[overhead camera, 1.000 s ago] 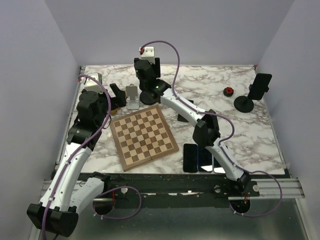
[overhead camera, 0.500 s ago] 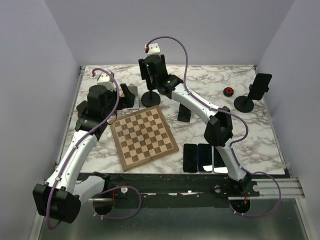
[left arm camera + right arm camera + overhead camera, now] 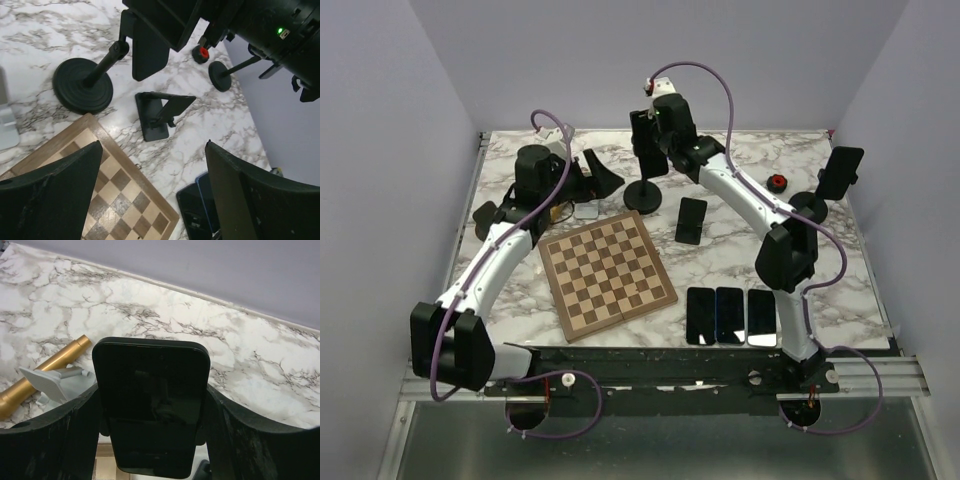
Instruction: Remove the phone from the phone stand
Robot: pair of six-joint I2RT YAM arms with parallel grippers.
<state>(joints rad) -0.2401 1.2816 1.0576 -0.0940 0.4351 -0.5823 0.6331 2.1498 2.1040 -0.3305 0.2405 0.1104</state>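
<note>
Right gripper (image 3: 152, 390) is on the phone (image 3: 644, 143), jaws pressed against its two long edges. The phone sits upright in the clamp on top of the stand (image 3: 645, 192). This looks like the pull-out step: grip made, phone not yet free. The next move, I'd say, is the left gripper coming in to close on the stand, since the stand may tip or come along unless it is steadied. Left gripper (image 3: 592, 172) hovers just left of the stand, jaws wide, holding nothing. Marble table (image 3: 820, 270), chessboard (image 3: 607, 272) in front of the stand, second stand (image 3: 810, 205) well to its right, plain lilac walls (image 3: 720, 60).
</note>
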